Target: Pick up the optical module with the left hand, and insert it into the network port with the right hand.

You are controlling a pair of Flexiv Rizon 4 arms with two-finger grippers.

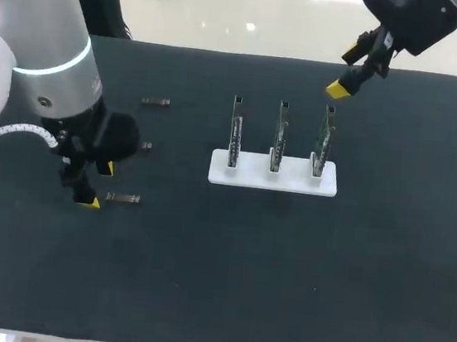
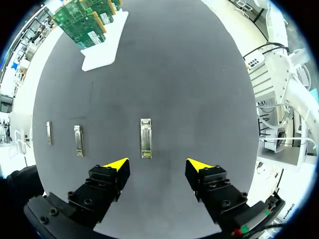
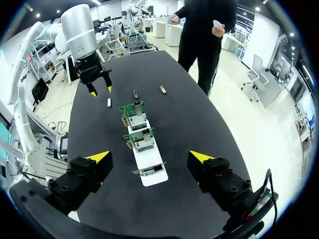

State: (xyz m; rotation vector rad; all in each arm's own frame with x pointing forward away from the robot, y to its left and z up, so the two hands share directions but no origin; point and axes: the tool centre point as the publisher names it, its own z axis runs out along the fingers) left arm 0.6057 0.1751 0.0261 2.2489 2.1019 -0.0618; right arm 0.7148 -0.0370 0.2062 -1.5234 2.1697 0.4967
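Three small silver optical modules lie on the black table mat. The nearest module lies just ahead of my open left gripper, slightly toward one finger, untouched. A second module and a third lie farther to the side. Three green network cards stand upright in a white holder, ports at their upper ends. My right gripper hangs open and empty above the far side of the table, looking down the row of cards.
The white holder sits mid-table, right of the modules. The black mat reaches to the table's front edge.
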